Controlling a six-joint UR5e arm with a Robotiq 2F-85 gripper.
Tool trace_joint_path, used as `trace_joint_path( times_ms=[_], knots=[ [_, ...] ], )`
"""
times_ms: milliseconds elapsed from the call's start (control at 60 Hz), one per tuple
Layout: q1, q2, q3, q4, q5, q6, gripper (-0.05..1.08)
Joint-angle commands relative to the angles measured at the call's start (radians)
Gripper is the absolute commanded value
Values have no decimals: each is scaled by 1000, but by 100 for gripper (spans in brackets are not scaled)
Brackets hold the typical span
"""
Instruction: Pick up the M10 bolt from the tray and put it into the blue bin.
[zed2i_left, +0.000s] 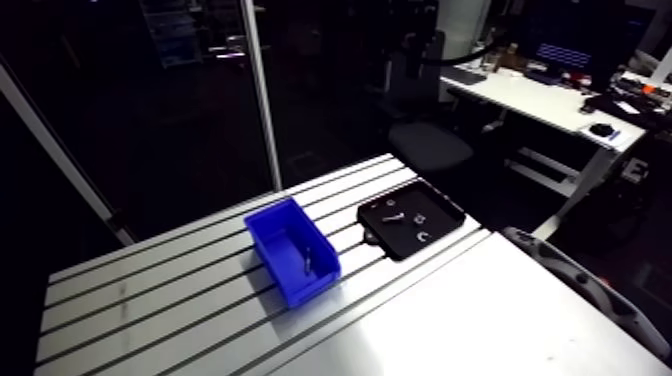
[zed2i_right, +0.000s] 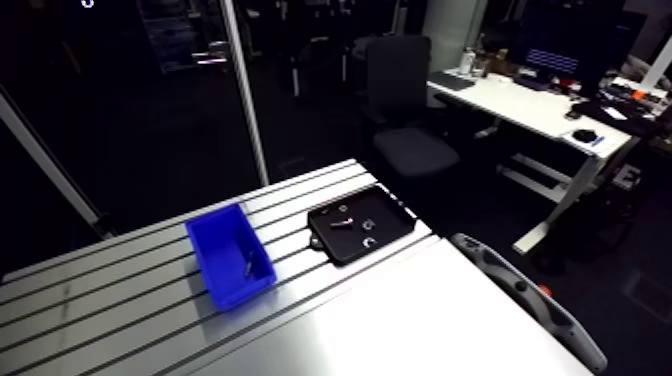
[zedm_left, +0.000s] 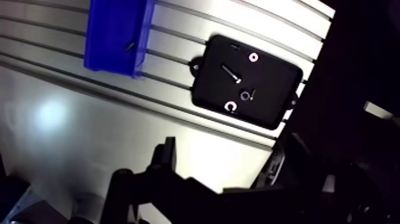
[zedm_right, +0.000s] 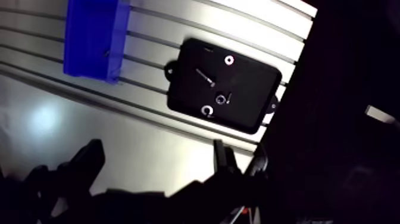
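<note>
While the hand (zedm_left: 223, 152) gapes empty, a bolt (zedm_left: 128, 46) lies in the blue bin (zedm_left: 104, 36) beside the tray (zedm_left: 271, 74).

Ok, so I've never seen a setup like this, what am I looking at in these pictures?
This is a robot's workplace, a grooved metal table. Two pictures come from a camera up on its arm. The other two come from a camera at its wrist, looking past the gripper, whose two fingers stand open and hold nothing. On the table sit a blue bin with one small dark piece inside and, beside it, a black tray holding a bolt, a washer and other small parts.
</note>
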Motion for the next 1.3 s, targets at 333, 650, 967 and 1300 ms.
trace_joint_path(
  times_ms=[333, 650, 967, 1300],
  knots=[
    [-66, 50, 122, -227, -2, -417, 1],
    [-80, 65, 206, -407, -4, -625, 1],
    [-84, 96, 228, -426, 4, -735, 1],
    [-79, 125, 246, -433, 3, -745, 1]
  ],
)
